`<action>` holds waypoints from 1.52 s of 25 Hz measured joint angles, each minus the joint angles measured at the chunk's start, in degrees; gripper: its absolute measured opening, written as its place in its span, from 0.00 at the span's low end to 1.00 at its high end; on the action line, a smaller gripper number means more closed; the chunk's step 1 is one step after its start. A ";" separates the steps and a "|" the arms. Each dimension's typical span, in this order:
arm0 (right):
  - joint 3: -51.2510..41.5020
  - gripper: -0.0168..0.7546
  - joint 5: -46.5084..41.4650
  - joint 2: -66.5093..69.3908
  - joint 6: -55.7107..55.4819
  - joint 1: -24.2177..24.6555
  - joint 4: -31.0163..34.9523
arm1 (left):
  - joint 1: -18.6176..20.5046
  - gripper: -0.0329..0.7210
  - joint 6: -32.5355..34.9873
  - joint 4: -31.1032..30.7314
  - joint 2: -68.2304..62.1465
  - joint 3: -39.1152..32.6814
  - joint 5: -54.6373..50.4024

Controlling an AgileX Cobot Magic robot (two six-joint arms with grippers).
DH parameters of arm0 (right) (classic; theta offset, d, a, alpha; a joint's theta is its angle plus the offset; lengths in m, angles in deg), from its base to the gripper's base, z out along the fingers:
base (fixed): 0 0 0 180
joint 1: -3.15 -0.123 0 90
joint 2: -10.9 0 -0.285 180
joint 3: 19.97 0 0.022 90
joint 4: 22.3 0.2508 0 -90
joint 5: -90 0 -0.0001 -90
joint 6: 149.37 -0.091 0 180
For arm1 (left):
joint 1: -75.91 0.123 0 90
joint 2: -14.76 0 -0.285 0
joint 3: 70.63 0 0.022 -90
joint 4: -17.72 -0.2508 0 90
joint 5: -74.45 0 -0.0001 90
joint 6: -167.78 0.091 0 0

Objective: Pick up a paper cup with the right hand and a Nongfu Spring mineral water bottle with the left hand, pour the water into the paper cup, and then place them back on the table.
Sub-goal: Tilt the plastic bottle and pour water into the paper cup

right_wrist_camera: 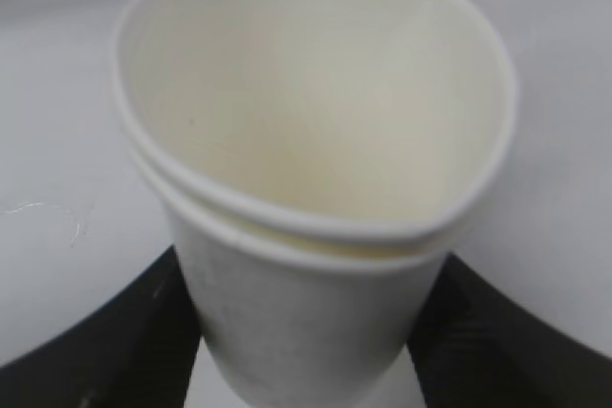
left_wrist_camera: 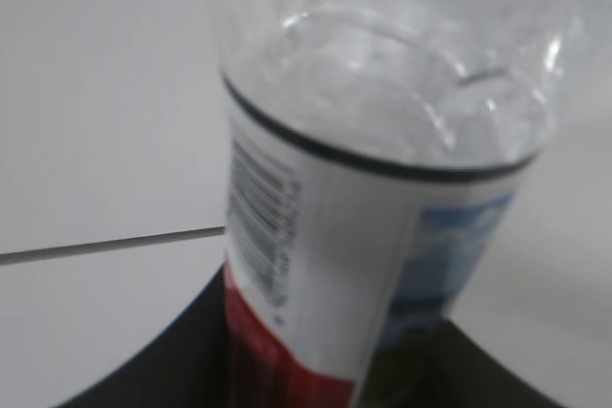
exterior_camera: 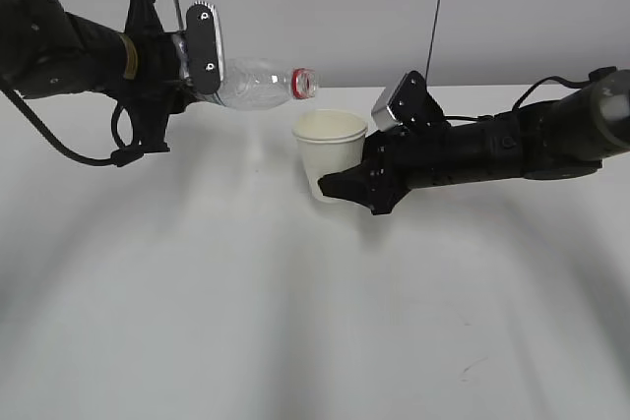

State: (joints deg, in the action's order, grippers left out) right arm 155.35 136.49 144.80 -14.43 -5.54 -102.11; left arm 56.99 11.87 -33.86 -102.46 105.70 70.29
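clear bottle (exterior_camera: 258,84) tipped sideways, cream cup (exterior_camera: 329,152) upright

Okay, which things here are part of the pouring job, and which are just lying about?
Part of the job:
- water bottle, tipped sideways in the left gripper
- paper cup, held in the right gripper
- table

Lying about:
- nothing else on the table; only two thin cables hang behind.

wall (exterior_camera: 325,7): plain grey | cords (exterior_camera: 436,7): two thin, dark, hanging
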 joint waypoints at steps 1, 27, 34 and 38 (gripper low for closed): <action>0.00 0.61 0.00 0.00 0.00 0.00 0.00 | 0.00 0.38 0.00 -0.45 -0.10 0.00 0.00; 0.11 0.61 0.00 0.64 -1.57 -0.24 -2.99 | -1.49 0.39 0.05 -8.57 -0.10 0.06 0.41; 0.11 0.61 2.60 0.64 -1.92 -0.24 -4.58 | -1.60 0.39 0.21 -11.11 -0.10 0.12 -1.08; 0.11 0.61 3.14 0.64 -2.01 -0.24 -4.76 | -1.60 0.39 0.21 -12.38 -0.10 0.11 -1.36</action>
State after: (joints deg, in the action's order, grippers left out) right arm 155.46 139.62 145.45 -16.45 -5.78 -106.87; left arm 55.39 12.08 -46.25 -102.56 105.82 68.94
